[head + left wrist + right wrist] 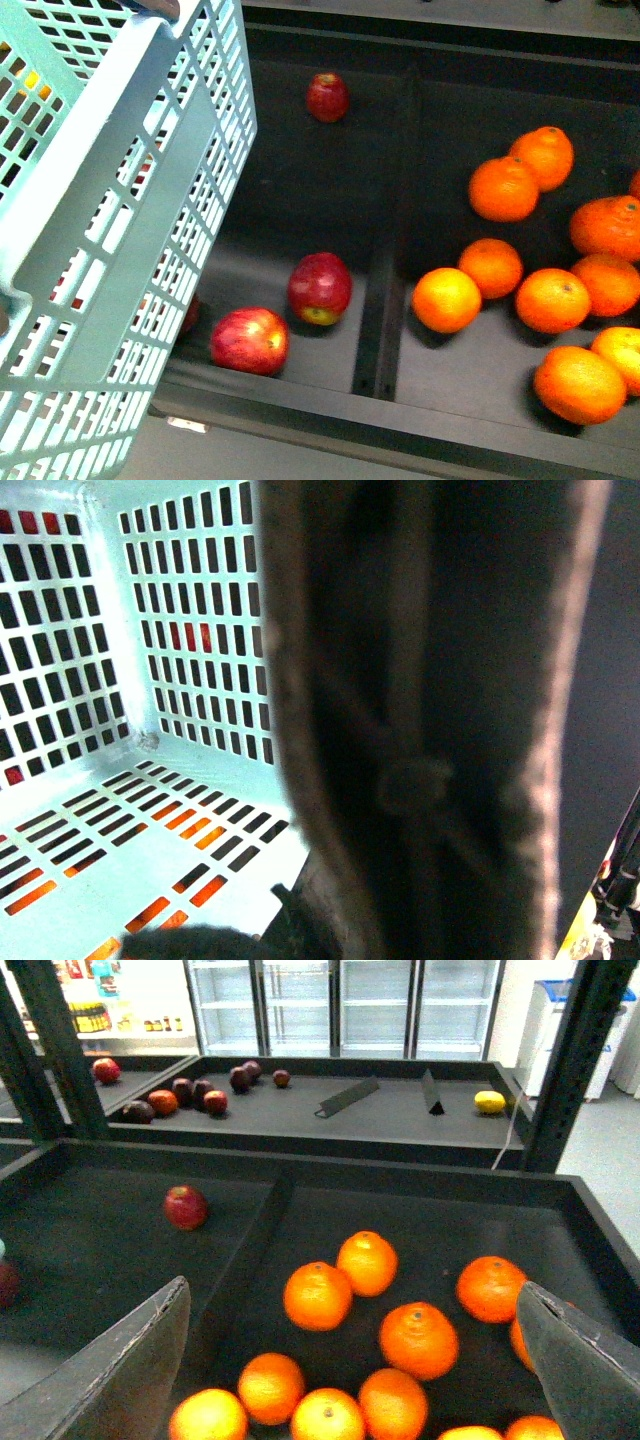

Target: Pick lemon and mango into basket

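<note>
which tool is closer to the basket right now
Left. The left tool's camera is pressed up against the brown handle of the basket, looking inside it. The right tool hangs open over the oranges, one compartment over from the basket.

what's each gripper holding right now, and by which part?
Left gripper appears to hold the basket by its brown handle, though its jaws are not clearly seen. Right gripper is open and holds nothing, above the oranges.

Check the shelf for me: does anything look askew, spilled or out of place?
The basket is steeply tilted, not level, at the left in front of the apples. Apples and oranges lie in separate compartments; nothing looks spilled.
</note>
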